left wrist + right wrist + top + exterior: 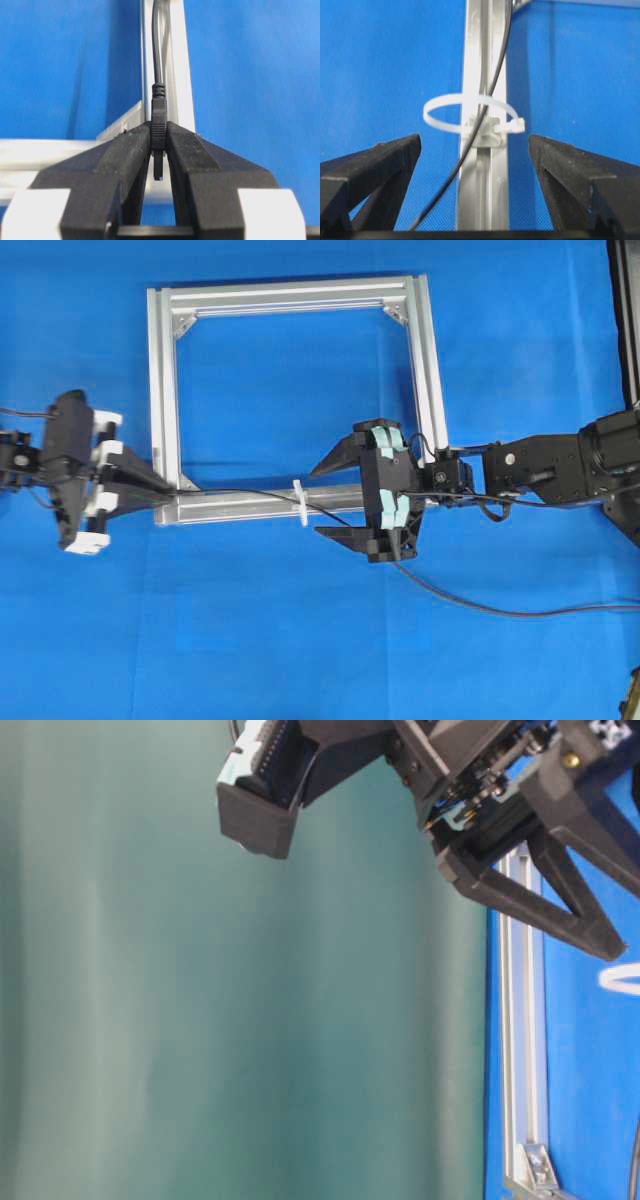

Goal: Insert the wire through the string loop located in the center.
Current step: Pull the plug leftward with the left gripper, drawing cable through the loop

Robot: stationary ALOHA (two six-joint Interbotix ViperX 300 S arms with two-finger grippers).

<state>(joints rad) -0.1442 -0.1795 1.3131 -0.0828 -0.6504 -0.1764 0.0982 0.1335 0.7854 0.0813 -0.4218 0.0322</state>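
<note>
The wire [240, 493] is a thin black cable lying along the near rail of the silver frame [165, 390]. My left gripper [180, 492] is at the frame's near left corner. In the left wrist view the left gripper [158, 134] is shut on the wire's dark plug [158, 117], whose tip points back between the fingers. The white string loop [299, 503] stands upright at the rail's middle. In the right wrist view the wire [495, 75] passes inside the string loop [442, 105]. My right gripper [315, 502] stands open astride the rail, just right of the loop, touching nothing.
A blue mat [300, 640] covers the table. The wire's slack [500, 612] trails off to the right under my right arm [560, 465]. A dark upright post [625, 320] stands at the far right edge. The table-level view shows the rail [515, 1020] beneath the right gripper's finger [560, 910].
</note>
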